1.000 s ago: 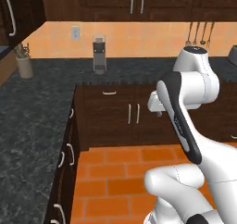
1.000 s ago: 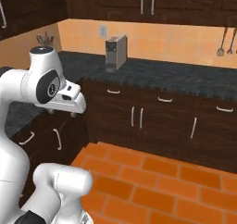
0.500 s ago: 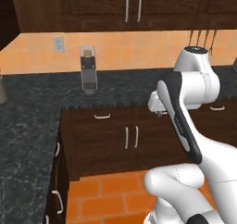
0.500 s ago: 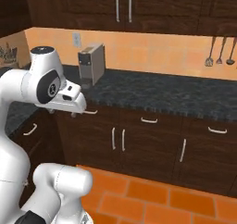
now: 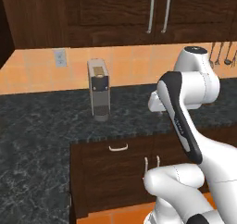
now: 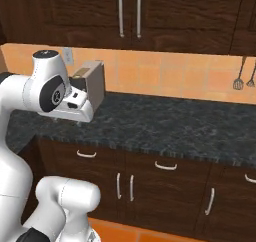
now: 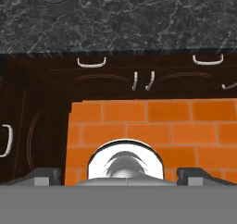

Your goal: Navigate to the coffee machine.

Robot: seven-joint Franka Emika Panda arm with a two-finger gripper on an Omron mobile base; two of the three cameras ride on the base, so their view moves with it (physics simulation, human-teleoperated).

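A narrow, upright grey-beige coffee machine (image 5: 99, 89) with a dark front panel stands on the dark speckled stone counter (image 5: 41, 126), against the orange tiled wall (image 5: 134, 65). The approach looks nearly complete; next, the base should close in squarely. The gripper (image 7: 119, 176) points at the floor, fingertips wide apart, holding nothing.

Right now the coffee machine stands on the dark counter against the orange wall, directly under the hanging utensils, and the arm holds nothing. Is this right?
Not fully. The coffee machine does stand on the dark counter by the orange wall, but beside the wall outlet, not under the hanging utensils, which are far to the right in the left base view. No object shows near the arm.
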